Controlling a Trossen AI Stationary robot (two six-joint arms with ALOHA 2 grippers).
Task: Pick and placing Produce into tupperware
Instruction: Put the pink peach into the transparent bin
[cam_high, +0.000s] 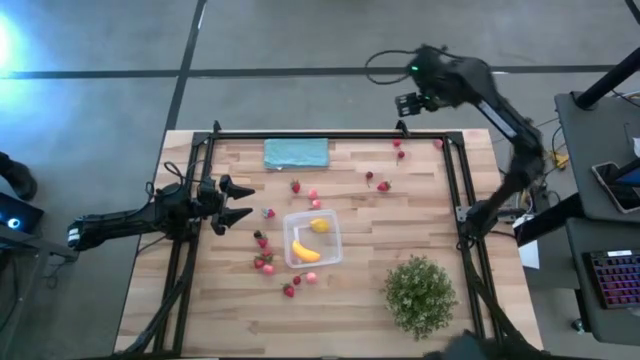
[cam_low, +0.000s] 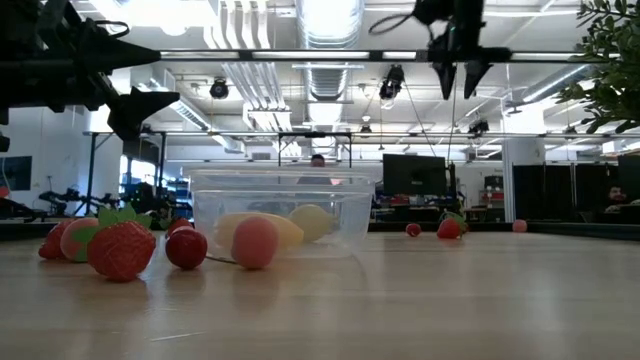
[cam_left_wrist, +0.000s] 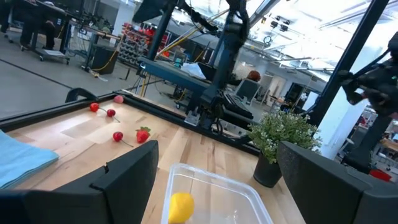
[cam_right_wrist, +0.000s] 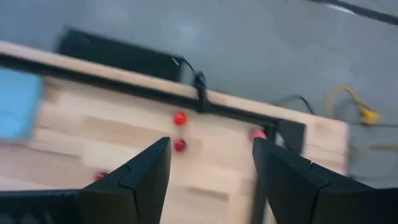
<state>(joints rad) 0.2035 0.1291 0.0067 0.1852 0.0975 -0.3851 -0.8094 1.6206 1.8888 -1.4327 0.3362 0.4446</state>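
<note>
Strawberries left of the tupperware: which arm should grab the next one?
Left. The left gripper hangs open just beside the strawberries and the tupperware. The right gripper is open too, but raised by the table's far edge, well away from that cluster.

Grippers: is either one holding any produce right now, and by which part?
Nothing is held. The left gripper hangs open left of the tupperware; the right gripper is open and empty, raised past the table's far edge.
</note>
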